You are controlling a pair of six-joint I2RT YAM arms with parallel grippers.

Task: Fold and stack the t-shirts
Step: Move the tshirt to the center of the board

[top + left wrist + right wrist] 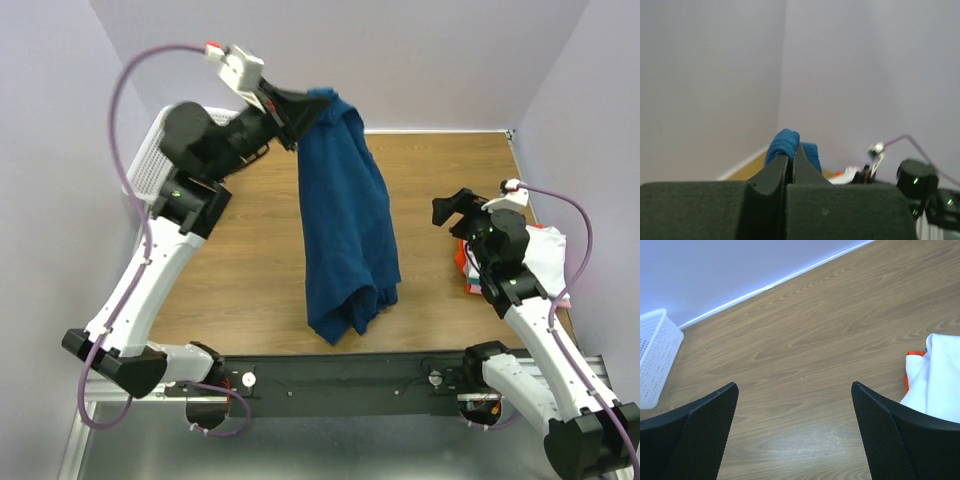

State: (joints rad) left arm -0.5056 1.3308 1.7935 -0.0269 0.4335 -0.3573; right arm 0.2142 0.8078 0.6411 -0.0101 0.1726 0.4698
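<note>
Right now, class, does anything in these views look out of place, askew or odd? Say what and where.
The blue tee hangs bunched from the shut left end effector above the table, its lower end crumpled near the front edge. Nothing looks spilled or damaged.

Soft, even indoor light; two views crisp, one blurred.

The top view is bright and evenly lit from overhead, with only faint, soft-edged shadows on the table (250, 270); the folds of the blue tee (345, 220) read dark. The left wrist view is the weakest: the left gripper (791, 160) fills the bottom as a dark blurred mass close to the lens, and all beyond it is hazy. The right wrist view is sharp, with distinct wood grain, a pale sheen low on the boards, clear dotted texture on the right gripper (794, 386), and a white tee (945, 375) that is nearly washed out.
</note>
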